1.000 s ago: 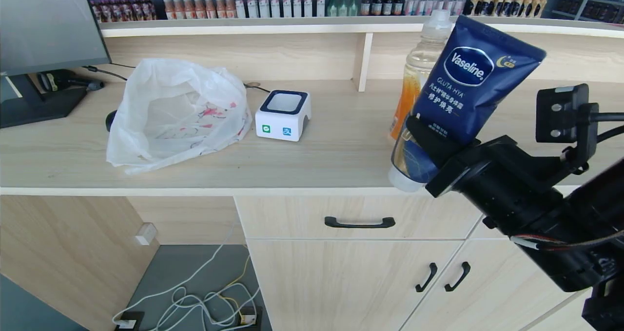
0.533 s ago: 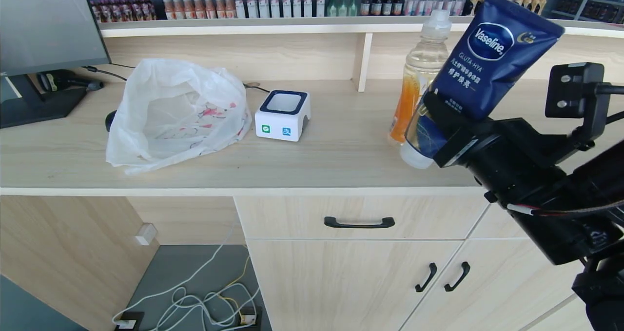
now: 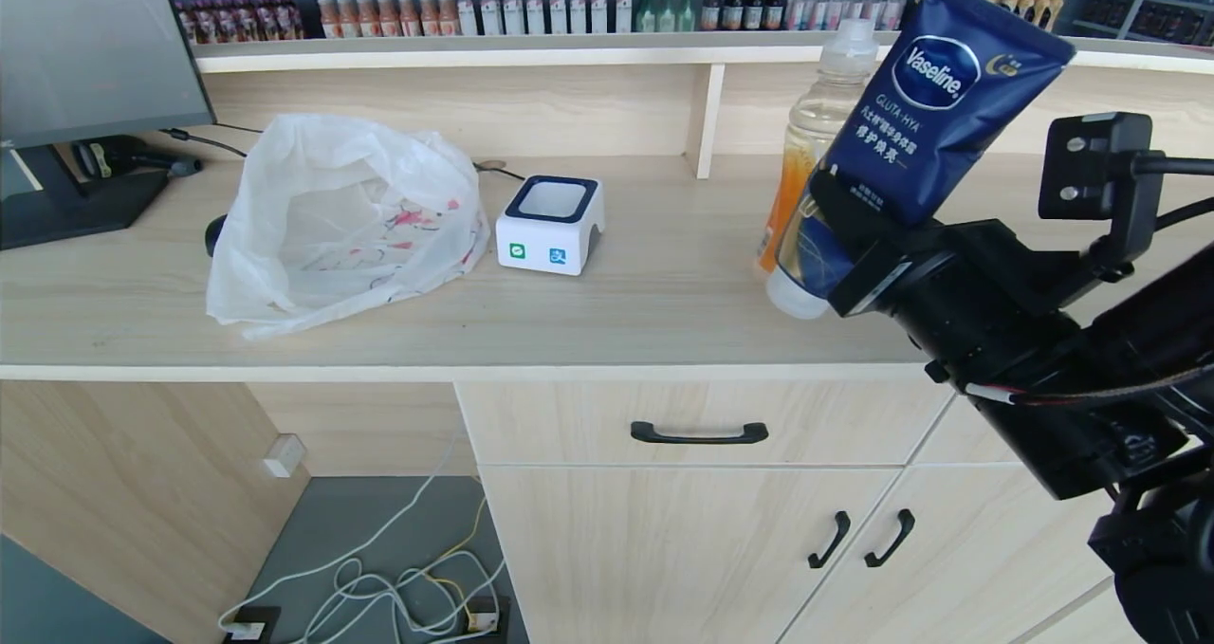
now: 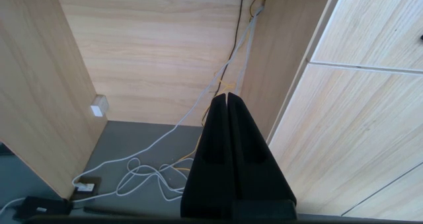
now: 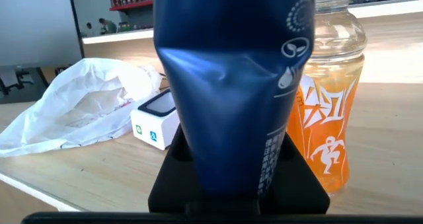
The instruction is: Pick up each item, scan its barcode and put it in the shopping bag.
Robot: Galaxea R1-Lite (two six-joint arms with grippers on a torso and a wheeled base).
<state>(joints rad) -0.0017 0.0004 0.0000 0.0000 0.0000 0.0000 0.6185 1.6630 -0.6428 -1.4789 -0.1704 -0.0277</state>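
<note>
My right gripper [image 3: 839,246] is shut on a dark blue lotion tube [image 3: 920,113], held tilted above the counter's right side, white cap end low. The same tube [image 5: 231,85] rises close before the right wrist camera between the black fingers [image 5: 173,159]. Behind the tube stands an orange drink bottle [image 3: 806,141] [image 5: 334,112]. The white barcode scanner [image 3: 552,224] [image 5: 155,121] sits mid-counter, and the open white shopping bag [image 3: 332,222] [image 5: 76,105] lies to its left. My left gripper [image 4: 228,112] hangs shut below the counter, by the cabinet side, empty.
A monitor on a black stand [image 3: 81,84] occupies the counter's far left. A raised back shelf with a divider [image 3: 707,118] runs behind the counter [image 3: 616,312]. Drawers and doors with black handles [image 3: 699,432] lie below. Cables [image 3: 379,587] lie on the floor.
The right gripper with the lotion tube rose and drifted right, then came back slightly left. Bag, scanner and bottle stay put.
</note>
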